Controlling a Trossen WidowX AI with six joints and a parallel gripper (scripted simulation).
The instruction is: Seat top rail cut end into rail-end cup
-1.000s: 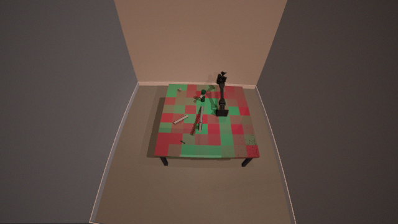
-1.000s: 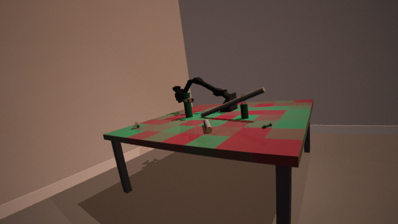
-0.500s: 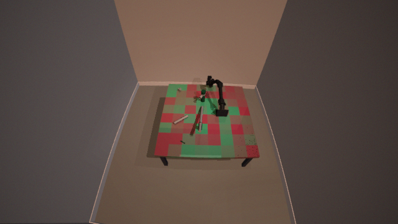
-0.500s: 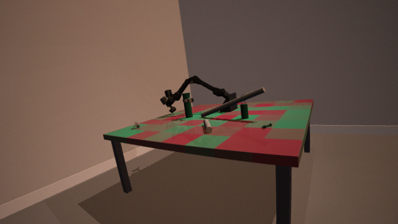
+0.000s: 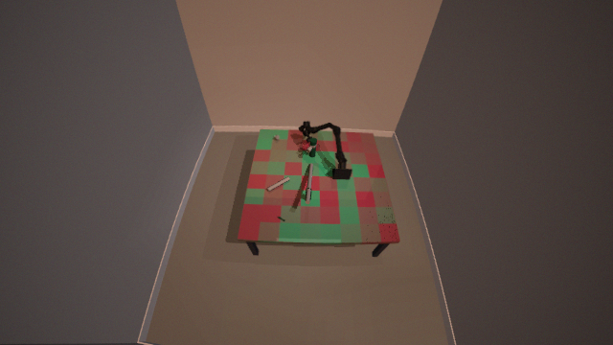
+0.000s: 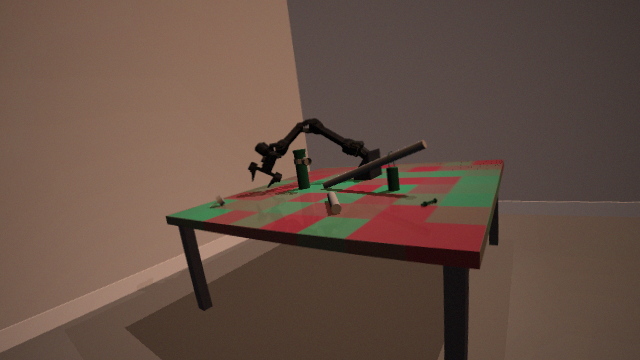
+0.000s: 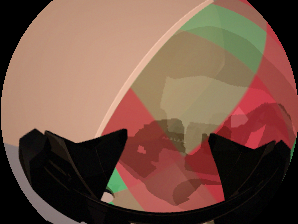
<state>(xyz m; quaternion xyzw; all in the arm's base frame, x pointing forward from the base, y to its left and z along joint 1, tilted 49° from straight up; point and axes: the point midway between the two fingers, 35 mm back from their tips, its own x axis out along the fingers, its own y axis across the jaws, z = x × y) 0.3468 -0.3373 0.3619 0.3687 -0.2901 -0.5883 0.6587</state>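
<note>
The big green post point(image 6: 301, 172) point(image 5: 313, 149) stands at the back of the table with a pale brace band and rail-end cup point(image 6: 303, 161) near its top. The grey rail point(image 6: 375, 163) point(image 5: 309, 182) slopes through the loop cap on the small green post point(image 6: 393, 179). Its low end rests on the table beside the big post's foot, and its high end sticks out past the small post. My gripper point(image 6: 262, 180) point(image 5: 303, 145) point(image 7: 170, 136) is open and empty. It hangs just above the table to the left of the big post, apart from the rail.
A short pale cylinder point(image 6: 333, 202) point(image 5: 278, 184) lies loose in front of the posts. A small pale piece point(image 6: 218, 200) point(image 5: 276, 137) lies near the left edge. A dark bolt point(image 6: 428, 202) point(image 5: 281, 218) lies near the front. The arm's base point(image 5: 342, 172) is behind the rail.
</note>
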